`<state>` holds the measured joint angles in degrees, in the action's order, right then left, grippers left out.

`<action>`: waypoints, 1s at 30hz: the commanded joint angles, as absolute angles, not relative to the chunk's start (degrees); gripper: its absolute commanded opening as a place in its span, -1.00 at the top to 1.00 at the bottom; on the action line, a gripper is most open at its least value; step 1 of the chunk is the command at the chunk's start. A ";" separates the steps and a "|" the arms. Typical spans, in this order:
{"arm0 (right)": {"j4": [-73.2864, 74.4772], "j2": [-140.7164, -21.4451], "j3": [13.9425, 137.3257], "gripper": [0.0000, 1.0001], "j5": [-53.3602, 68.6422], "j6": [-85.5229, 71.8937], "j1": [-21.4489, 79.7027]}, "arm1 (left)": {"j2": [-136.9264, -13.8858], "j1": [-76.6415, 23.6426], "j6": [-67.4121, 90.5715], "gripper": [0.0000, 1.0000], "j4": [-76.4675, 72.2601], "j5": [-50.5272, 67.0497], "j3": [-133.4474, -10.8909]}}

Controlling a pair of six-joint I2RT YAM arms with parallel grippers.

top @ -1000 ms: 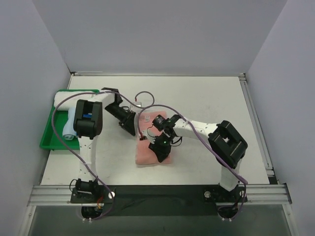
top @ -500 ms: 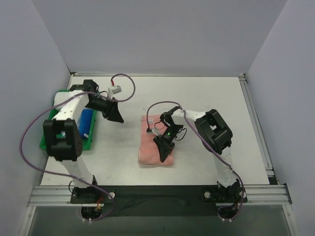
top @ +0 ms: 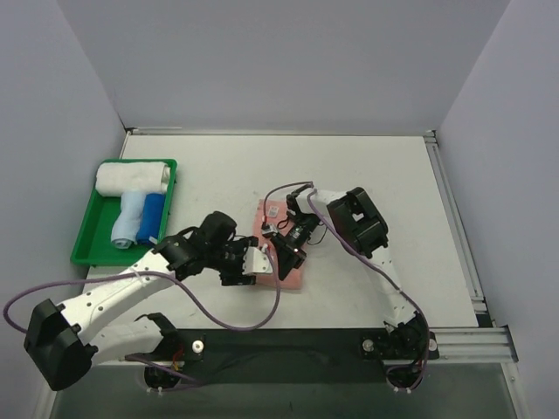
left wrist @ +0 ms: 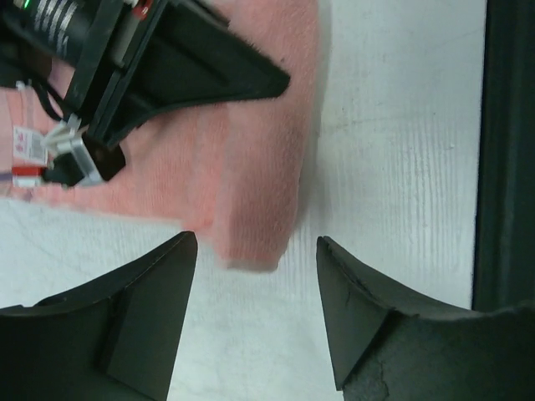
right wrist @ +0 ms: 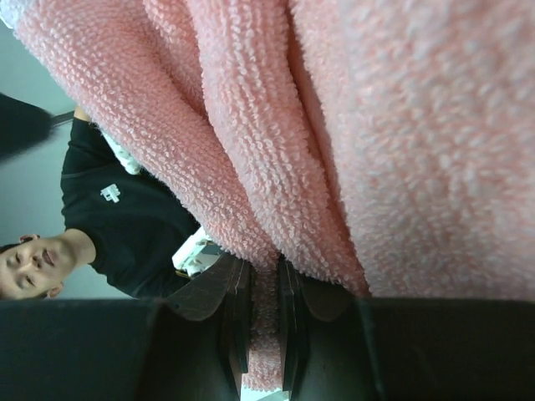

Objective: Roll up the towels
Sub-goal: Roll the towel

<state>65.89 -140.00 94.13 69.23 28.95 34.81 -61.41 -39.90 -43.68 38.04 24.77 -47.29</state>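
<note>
On wrist views only, right claw (right wrist: 263,284) seemingly pinching pink towel (right wrist: 401,125), left claw (left wrist: 255,242) spread

The left arm (top: 113,292) and right arm (top: 390,284) have white links and black joints. A purple cable (top: 236,326) trails each. The left fingers (left wrist: 142,317) are black wedges.
</note>
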 commanded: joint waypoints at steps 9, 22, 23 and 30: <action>73.21 -146.51 98.87 1.00 69.96 32.61 33.05 | -73.02 -57.30 -55.28 -0.36 12.77 3.17 -39.64; 73.22 -142.93 103.53 0.96 67.50 28.13 26.64 | -85.16 -57.22 -46.76 0.97 22.57 10.79 -39.72; 72.95 -141.87 104.93 0.84 66.37 26.56 24.98 | -85.51 -56.96 -46.32 1.00 24.15 12.03 -40.16; 69.17 -132.11 113.10 0.46 48.87 21.01 20.32 | -94.81 -51.69 -46.84 1.00 42.85 25.91 -51.30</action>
<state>70.54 -140.92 107.31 59.70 23.92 26.35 -89.60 -53.12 -49.23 17.80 12.21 -49.41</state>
